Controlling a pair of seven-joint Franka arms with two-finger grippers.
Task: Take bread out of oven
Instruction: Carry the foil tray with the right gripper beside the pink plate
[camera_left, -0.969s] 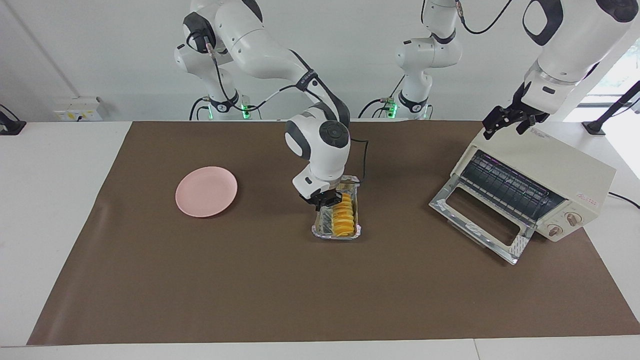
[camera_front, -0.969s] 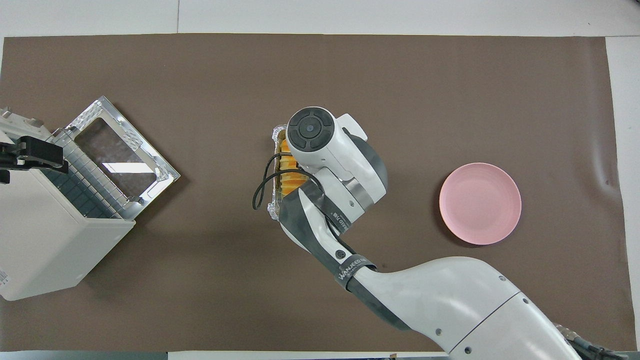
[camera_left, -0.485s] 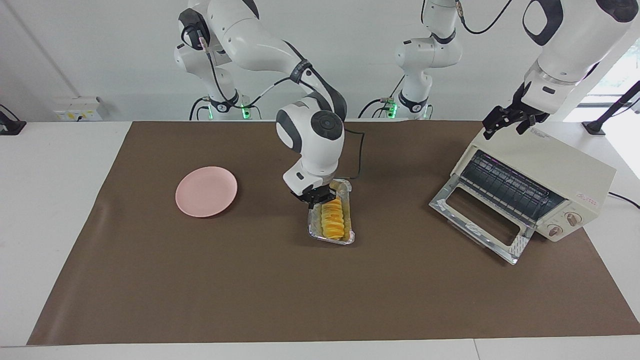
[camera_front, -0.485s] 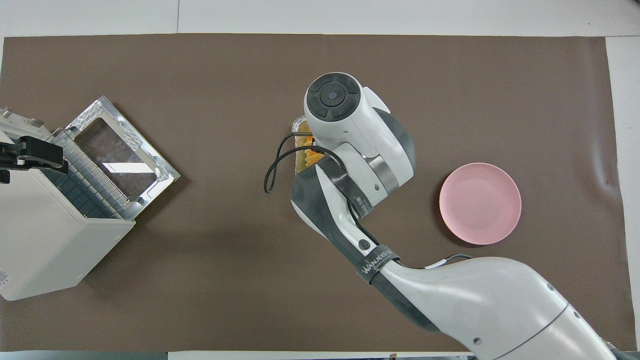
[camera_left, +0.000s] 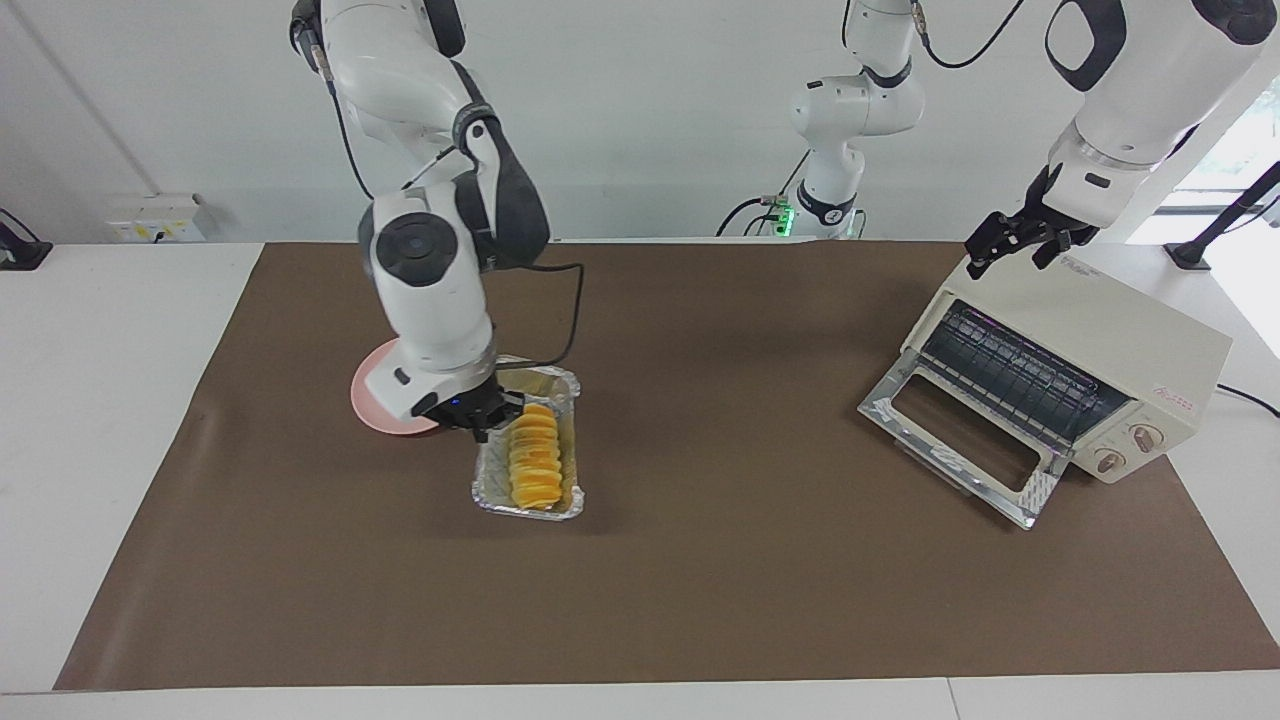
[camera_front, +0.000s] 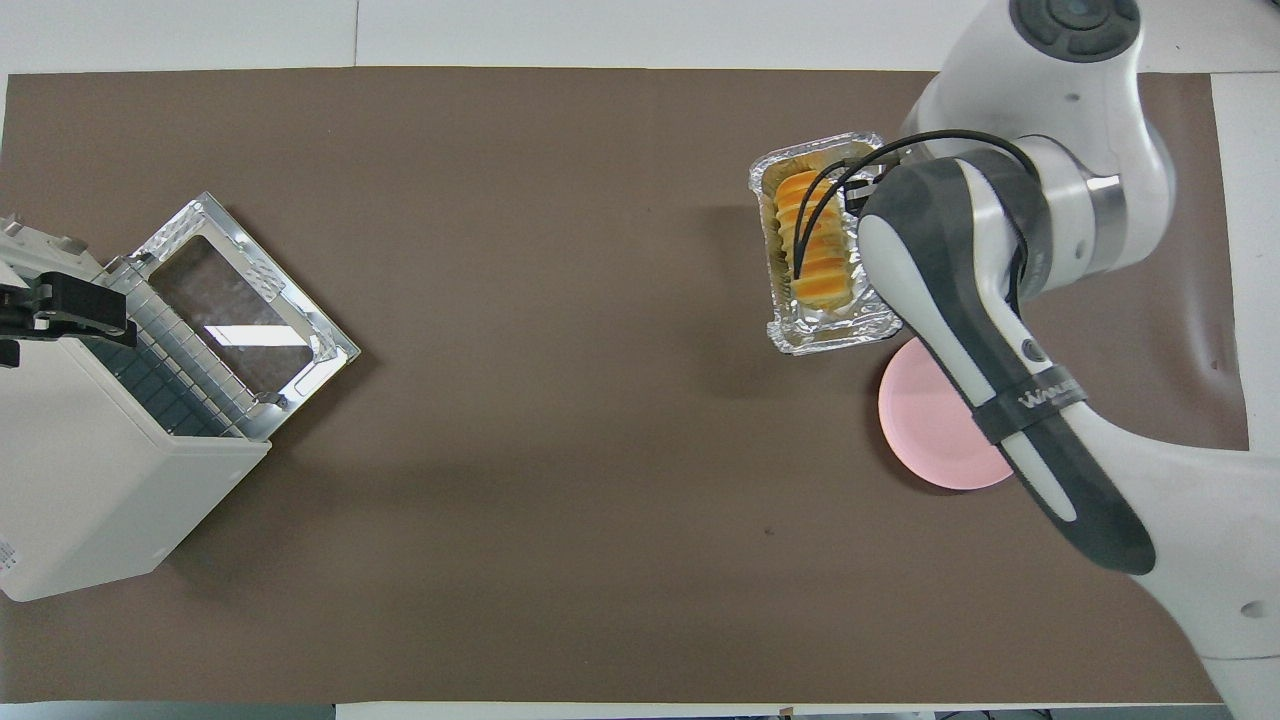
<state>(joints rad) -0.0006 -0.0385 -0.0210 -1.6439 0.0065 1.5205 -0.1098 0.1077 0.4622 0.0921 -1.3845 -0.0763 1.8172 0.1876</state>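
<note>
The golden ridged bread (camera_left: 534, 463) lies in a crinkled silver foil tray (camera_left: 487, 485). My right gripper (camera_left: 478, 415) is shut on the tray's rim at the plate's side and holds the tray well above the brown mat, beside the pink plate (camera_left: 372, 403). In the overhead view the bread (camera_front: 815, 240) and the tray (camera_front: 840, 325) show beside my right arm, which hides the gripper. The cream-white oven (camera_left: 1110, 335) stands at the left arm's end with its glass door (camera_left: 955, 440) dropped open and its wire rack (camera_left: 1010, 370) bare. My left gripper (camera_left: 1015, 242) waits over the oven's top.
The pink plate (camera_front: 935, 435) is partly covered by my right arm. A brown mat (camera_left: 700, 560) covers the table. The oven (camera_front: 90, 480) and its open door (camera_front: 240, 315) take up the left arm's end.
My right gripper has carried the tray with the bread from the middle of the mat toward the right arm's end, up beside the pink plate. The left arm has not moved.
</note>
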